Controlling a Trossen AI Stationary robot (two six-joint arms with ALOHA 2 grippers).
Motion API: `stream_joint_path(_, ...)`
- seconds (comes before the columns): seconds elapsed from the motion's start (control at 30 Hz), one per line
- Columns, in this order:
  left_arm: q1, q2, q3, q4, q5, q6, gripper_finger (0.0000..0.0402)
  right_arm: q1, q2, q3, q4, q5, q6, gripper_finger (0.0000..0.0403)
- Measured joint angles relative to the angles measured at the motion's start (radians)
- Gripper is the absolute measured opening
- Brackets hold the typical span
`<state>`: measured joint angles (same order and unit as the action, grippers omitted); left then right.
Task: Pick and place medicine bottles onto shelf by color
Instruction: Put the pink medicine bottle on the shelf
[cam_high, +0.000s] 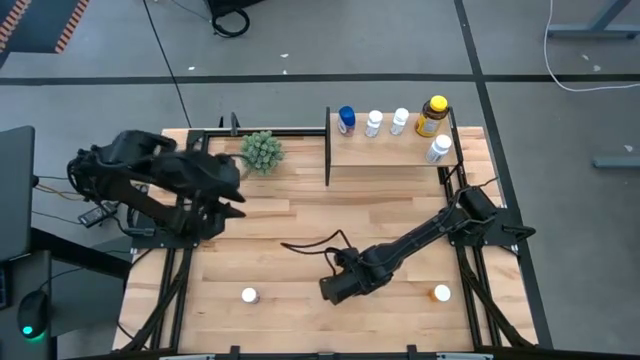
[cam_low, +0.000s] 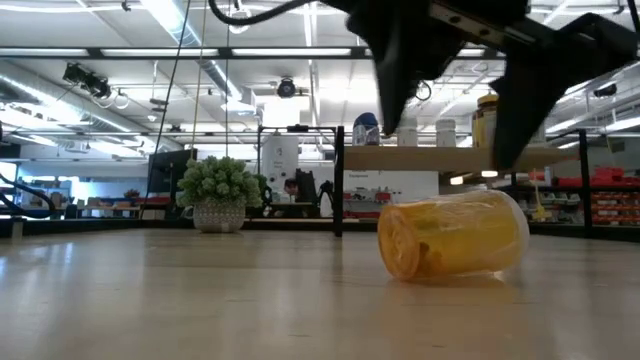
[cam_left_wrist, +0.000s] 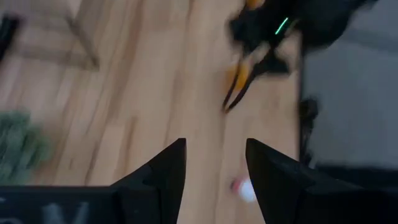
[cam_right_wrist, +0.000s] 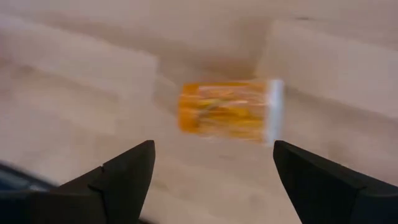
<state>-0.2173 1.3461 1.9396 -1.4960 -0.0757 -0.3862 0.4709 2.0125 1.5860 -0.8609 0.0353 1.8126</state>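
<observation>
At the bench's near edge, the right end effector (cam_right_wrist: 211, 168) hovers spread wide over an orange bottle (cam_right_wrist: 230, 111) lying on its side. Farther back, the left end effector (cam_left_wrist: 214, 163) moves, apparently released, near the plant (cam_high: 261, 150). Five bottles stand on the shelf (cam_high: 385, 152).

table (cam_high: 290, 225): light wood planks, smooth, faint sheen
shelf (cam_high: 385, 152): pale wood board, black metal frame
orange bottle (cam_low: 452, 235): translucent glossy plastic
yellow-capped bottle (cam_high: 432, 117): amber plastic, shiny
right gripper (cam_right_wrist: 211, 168): fingers (cam_right_wrist: 127, 171) matt black
plant (cam_high: 261, 151): green, spiky, rough
</observation>
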Motion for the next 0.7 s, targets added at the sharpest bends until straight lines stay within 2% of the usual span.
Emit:
stream_joint_path(0.07,-0.003,0.025,-0.004,-0.093,0.006,-0.016,0.0176,0.0,0.0,0.0,0.04,-0.004,-0.011,0.0335)
stream_joint_path(0.2,-0.055,0.014,-0.116,-0.025,0.138,-0.019,0.0189,0.004,0.0,0.0,0.052,-0.005,-0.01,0.0335)
stream_joint_path(0.33,-0.161,-0.005,-0.282,-0.064,0.119,0.018,0.0213,0.016,0.0,0.0,0.048,-0.003,0.001,0.0335)
stream_joint_path(0.43,-0.21,-0.028,-0.446,-0.019,0.107,0.035,0.0233,0.041,0.0,0.0,0.058,-0.003,0.047,0.0335)
stream_joint_path(0.7,-0.352,-0.109,-0.798,0.39,0.105,0.004,0.0278,0.14,0.0,0.0,0.078,0.014,0.234,0.0335)
